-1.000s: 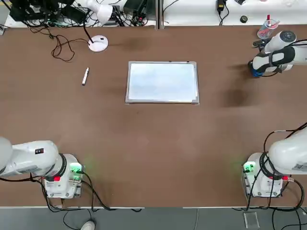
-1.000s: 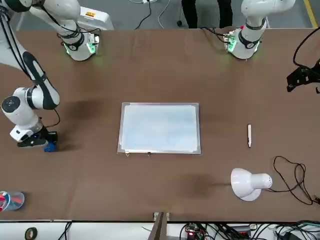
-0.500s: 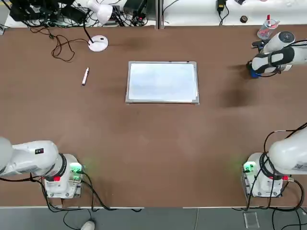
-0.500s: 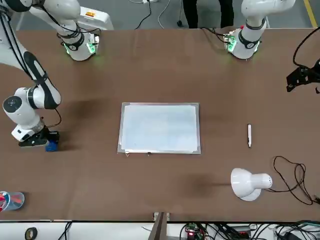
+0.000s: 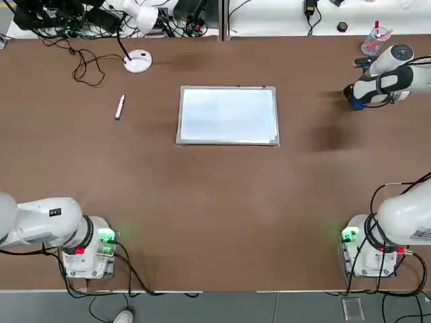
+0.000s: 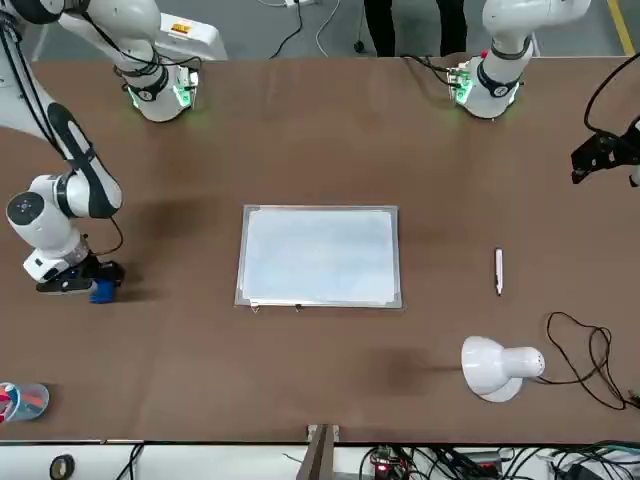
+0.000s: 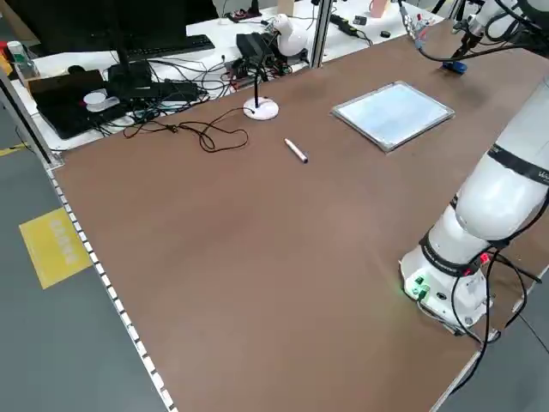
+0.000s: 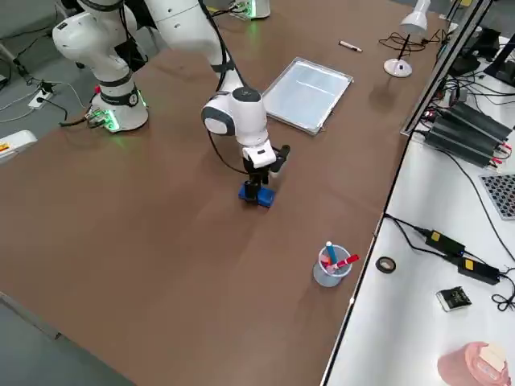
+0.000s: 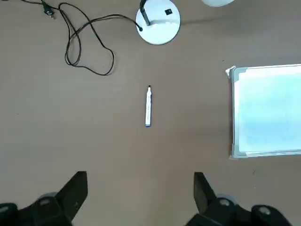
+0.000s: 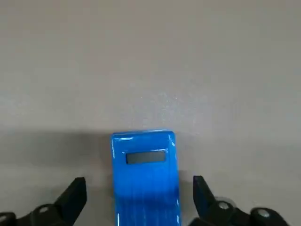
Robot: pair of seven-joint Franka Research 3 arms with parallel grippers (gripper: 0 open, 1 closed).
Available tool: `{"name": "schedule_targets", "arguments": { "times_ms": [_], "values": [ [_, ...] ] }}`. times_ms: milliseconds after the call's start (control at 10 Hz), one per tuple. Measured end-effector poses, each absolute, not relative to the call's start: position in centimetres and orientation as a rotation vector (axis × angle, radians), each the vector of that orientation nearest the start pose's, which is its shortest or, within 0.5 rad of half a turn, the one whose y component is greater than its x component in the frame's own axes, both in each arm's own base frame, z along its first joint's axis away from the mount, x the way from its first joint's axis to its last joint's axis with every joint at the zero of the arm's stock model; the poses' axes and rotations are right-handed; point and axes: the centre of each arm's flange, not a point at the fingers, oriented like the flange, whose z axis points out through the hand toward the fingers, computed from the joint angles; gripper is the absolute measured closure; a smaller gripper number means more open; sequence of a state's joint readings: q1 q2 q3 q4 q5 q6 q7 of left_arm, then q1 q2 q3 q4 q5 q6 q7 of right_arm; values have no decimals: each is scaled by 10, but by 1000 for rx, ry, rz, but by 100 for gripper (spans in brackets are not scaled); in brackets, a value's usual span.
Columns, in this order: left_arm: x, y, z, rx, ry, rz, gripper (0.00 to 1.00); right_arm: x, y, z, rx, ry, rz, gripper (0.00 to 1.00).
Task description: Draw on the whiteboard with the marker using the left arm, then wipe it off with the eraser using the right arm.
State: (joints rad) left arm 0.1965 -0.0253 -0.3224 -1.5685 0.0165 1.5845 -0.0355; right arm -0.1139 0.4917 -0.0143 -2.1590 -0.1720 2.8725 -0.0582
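Right wrist view showed right gripper [image 10: 139, 200] fingers spread wide, eraser [image 10: 146, 174] lying btwn them, ungripped (whiteboard [image 5: 228, 115] blank). Risk: lifting away crooked could nudge eraser. Left gripper [image 9: 141, 197] open, marker [image 9: 148, 106] beyond its fingertips.

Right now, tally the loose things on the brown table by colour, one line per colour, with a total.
White: 3 - silver-framed whiteboard, slim marker, round-based lamp
Blue: 1 - chunky eraser block
Clear: 1 - plastic cup of red items
Total: 5
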Motion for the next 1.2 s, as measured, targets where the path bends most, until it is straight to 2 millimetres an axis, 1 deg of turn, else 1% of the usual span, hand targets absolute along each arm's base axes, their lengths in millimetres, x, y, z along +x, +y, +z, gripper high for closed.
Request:
{"name": "schedule_targets", "arguments": {
  "times_ms": [100,200,300,500,800,900,1000,1100,1200],
  "values": [
    [544,-70,640,-3116,141,-65,0,581,-61,190,-3209,-145,-315,0],
    [544,-70,640,-3116,141,-65,0,583,-55,198,-3210,-137,-278,0],
    [544,-70,640,-3116,141,-65,0,587,-50,213,-3214,-115,-235,0],
    [544,-71,640,-3116,144,-65,0,597,-28,259,-3219,-42,-181,0],
    [544,-72,640,-3116,147,-65,0,605,16,330,-3190,122,-208,0],
    [544,-72,640,-3116,148,-64,0,607,27,354,-3176,156,-206,0],
    [544,-72,640,-3116,148,-64,0,609,35,381,-3172,169,-190,0],
    [544,-72,640,-3116,148,-64,0,611,38,410,-3179,160,-166,0],
    [544,-72,640,-3116,149,-64,0,615,36,442,-3189,126,-147,0]
  ]
}}
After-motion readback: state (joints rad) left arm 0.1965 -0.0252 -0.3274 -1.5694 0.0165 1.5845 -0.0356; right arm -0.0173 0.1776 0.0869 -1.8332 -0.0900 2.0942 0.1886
